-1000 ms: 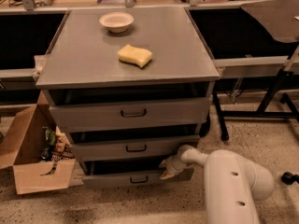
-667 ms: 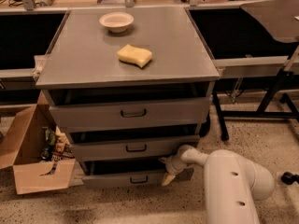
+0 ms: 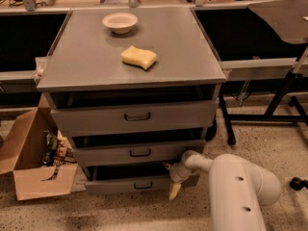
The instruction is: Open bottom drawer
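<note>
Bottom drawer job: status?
Done: approach; the tool sits low by the bottom drawer, right of its handle. In hand: lining up on the handle, which it isn't on. Left: grasp and pull; the drawer doesn't look pulled out.

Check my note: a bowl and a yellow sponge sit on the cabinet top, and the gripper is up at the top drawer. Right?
Not quite. In the camera view the gripper is low at the bottom drawer, right of its handle. The bowl and sponge do sit on the cabinet top.
</note>
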You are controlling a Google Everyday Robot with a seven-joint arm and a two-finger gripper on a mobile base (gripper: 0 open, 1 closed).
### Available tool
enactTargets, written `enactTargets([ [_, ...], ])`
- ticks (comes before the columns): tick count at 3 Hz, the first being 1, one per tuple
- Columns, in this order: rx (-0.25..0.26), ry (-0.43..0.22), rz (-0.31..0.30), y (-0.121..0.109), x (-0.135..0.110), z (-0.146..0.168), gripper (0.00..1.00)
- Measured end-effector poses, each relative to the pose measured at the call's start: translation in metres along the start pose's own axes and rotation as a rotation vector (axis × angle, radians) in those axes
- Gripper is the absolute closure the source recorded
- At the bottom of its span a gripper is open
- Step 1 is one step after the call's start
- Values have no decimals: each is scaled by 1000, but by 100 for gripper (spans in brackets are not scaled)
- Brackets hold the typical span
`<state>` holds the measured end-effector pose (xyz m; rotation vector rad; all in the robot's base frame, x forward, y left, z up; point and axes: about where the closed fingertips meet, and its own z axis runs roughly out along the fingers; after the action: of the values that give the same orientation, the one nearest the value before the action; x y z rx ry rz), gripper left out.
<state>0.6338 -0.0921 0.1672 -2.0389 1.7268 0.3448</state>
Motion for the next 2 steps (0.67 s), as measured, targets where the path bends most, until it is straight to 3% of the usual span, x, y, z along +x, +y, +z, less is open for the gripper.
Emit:
enactTargets([
  [1,-60,4,-15,21,-8,3,0],
  [2,-104,13,-3,42,-9,2,17],
])
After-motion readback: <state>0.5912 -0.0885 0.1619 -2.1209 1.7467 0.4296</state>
